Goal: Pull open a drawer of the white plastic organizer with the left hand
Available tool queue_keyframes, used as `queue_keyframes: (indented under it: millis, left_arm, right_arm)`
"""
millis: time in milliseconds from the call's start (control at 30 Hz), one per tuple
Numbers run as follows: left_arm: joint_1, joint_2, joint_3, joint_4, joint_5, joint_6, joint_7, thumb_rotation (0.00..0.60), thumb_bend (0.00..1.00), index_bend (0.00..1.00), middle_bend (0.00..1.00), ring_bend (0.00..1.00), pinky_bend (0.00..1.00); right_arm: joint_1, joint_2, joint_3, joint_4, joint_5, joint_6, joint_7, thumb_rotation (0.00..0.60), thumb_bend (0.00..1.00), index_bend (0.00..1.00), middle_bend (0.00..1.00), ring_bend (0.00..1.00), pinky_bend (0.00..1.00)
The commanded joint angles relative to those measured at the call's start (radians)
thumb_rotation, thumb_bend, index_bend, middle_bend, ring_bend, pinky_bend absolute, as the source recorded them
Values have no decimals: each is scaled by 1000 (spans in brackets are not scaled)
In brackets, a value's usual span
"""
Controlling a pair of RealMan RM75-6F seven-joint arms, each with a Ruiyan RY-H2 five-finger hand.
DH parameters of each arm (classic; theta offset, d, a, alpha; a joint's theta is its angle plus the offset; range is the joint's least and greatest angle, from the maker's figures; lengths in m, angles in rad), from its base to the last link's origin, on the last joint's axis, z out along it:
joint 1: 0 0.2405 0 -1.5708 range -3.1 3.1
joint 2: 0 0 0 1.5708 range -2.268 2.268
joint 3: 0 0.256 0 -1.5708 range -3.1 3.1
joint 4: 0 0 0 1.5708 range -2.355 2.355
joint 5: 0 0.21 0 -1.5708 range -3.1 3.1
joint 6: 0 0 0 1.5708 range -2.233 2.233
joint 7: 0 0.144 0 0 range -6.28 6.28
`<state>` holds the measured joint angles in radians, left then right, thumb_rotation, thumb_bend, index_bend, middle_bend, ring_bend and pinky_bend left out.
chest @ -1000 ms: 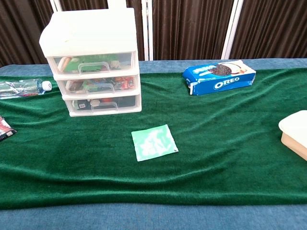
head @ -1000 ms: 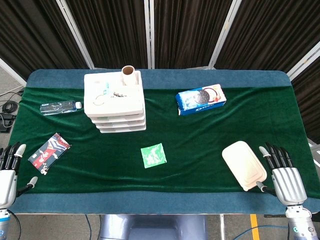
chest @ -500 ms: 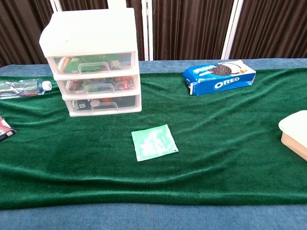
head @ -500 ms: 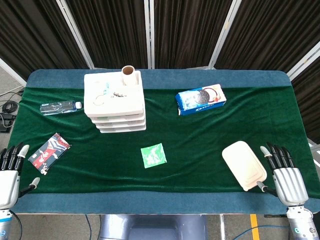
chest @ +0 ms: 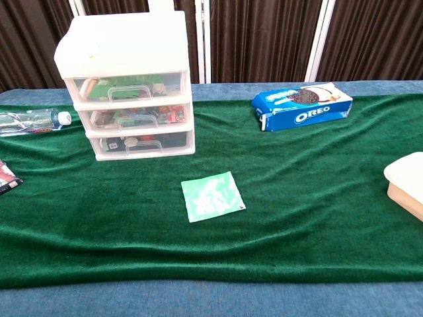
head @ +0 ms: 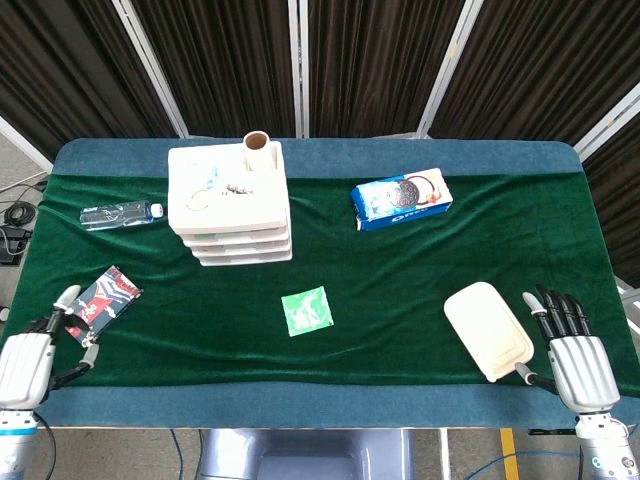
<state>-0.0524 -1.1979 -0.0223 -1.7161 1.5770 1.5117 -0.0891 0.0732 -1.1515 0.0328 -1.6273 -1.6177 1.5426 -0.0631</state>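
We see the white organizer [head: 230, 203] in the upper left of the head view, all drawers [chest: 135, 113] pushed in. Left hand [head: 28, 365] sits at lower left, empty, fingers loosely spread; right hand [head: 575, 358] at lower right, fingers extended, holding nothing.

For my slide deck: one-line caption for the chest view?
White three-drawer organizer, drawers closed, on green cloth with Oreo pack and green packet.

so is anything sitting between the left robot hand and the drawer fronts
Nothing tall. The left robot hand is at the near left corner beside a flat snack packet; only that packet lies between there and the drawer fronts of the organizer.
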Motion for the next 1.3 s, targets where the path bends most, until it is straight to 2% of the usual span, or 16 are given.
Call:
queue_keyframes:
  millis: [33,233,600,733,1000,1300]
  left_arm:
    - [-91,44,15,-49,0,-161,-251,600,614,0,804,663,557]
    - [-206,64,-3,-74,-47,-350,-465,600,715,0,828,688,579]
    - [-326,3,-88,-93,-199,-500,-521,600,734,0,828,691,580]
    - [-354,-20,-114,-92,-245,-523,-500,600,741,0,829,691,583]
    - [-438,-120,-185,-50,-435,-591,-390,600,747,0,829,692,585]
    - [-500,-175,-223,-38,-569,-627,-290,600,753,0,829,694,586]
  right_arm:
    - [1,0,1,-1,2,-2,-2,600,18,5,0,0,0]
    - [0,2,3,0,7,-2,9,600,18,13,0,0,0]
    - [-1,14,7,-3,12,0,38,600,18,19,0,0,0]
    - [-1,18,9,-3,14,2,47,600,18,21,0,0,0]
    - [-4,32,12,-7,16,9,82,600,18,21,0,0,0]
    - [-6,46,16,-8,16,15,120,600,18,21,0,0,0]
